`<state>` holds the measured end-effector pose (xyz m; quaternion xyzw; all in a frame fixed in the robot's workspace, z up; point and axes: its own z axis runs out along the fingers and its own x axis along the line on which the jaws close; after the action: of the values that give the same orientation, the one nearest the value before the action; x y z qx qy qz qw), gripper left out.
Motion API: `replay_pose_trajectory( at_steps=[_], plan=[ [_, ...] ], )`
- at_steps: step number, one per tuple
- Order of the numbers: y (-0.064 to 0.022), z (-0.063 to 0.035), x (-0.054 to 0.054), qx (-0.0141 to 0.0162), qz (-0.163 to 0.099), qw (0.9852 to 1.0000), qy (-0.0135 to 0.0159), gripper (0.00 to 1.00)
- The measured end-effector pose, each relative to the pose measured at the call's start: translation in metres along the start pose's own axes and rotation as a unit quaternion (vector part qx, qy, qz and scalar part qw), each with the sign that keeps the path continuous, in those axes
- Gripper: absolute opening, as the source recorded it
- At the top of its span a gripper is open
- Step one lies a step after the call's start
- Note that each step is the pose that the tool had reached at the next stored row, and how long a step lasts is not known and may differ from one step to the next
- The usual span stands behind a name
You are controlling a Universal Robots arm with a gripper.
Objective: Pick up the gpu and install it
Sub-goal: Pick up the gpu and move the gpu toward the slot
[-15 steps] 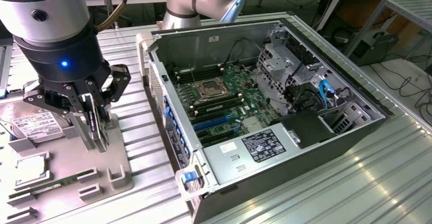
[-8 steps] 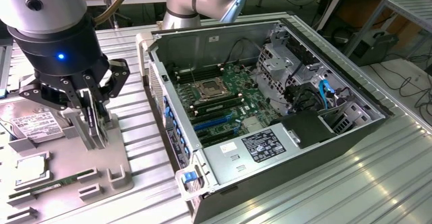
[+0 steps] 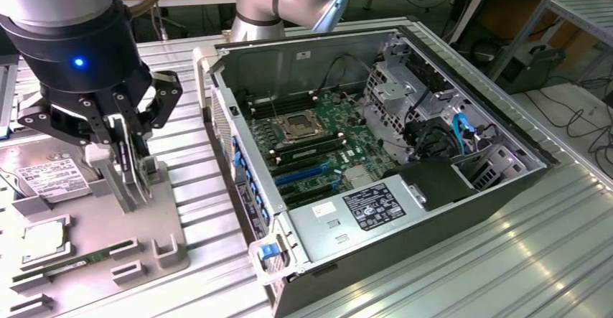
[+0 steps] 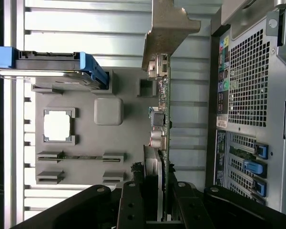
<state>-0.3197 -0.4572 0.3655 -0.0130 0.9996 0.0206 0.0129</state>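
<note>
My gripper [image 3: 123, 142] hangs over the grey parts tray [image 3: 168, 214] on the exterior view's left, shut on the gpu [image 3: 134, 178]. The thin card stands on edge between the fingers and reaches down to the tray's upright holder; I cannot tell whether it still touches it. In the wrist view the gpu [image 4: 163, 119] shows edge-on, running from between my gripper [image 4: 155, 183] out to its pale metal bracket [image 4: 169, 28]. The open computer case [image 3: 383, 153] lies on the exterior view's right, its motherboard and blue card slots [image 3: 301, 176] exposed.
On the tray sit a silver hard drive [image 3: 43, 178] with a white label, a square processor [image 3: 39, 240] and a green memory stick [image 3: 82, 262]. The case's rear wall [image 4: 252, 86] stands close beside the card. Ribbed metal table [image 3: 498, 246] surrounds everything.
</note>
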Motion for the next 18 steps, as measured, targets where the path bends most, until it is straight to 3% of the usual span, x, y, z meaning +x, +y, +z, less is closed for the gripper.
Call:
replay_pose_trajectory(
  at_steps=[3, 18],
  plan=[
    [0.0001, -0.0077, 0.0, -0.0005, 0.0, 1.0, 0.0001, 0.28],
    [-0.0009, -0.0257, -0.001, -0.0044, 0.0, 1.0, 0.0007, 0.28]
  ],
)
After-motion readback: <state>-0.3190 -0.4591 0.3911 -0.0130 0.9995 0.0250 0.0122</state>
